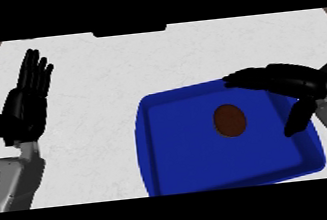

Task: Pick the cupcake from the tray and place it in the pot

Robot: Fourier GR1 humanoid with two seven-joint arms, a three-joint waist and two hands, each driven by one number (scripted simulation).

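One cupcake [229, 120] is seen central on the blue tray [187, 165], ungrasped, the right hand [296, 83] held just beside it with fingers and thumb apart; the reach is judged unfinished, a move down and left onto the cupcake being called for next.

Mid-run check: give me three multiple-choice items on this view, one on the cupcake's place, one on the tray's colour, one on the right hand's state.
1. The cupcake lies: A) in the middle of the tray; B) beside the tray; C) balanced on the tray's rim.
2. The tray is: A) red; B) green; C) blue.
3. The right hand: A) holds the cupcake; B) holds nothing, hovering over the tray's right side; C) is out of view.

Answers:
1 A, blue floor shows all round the brown cupcake.
2 C, floor and rim are blue.
3 B, a gap separates its fingers from the cupcake.
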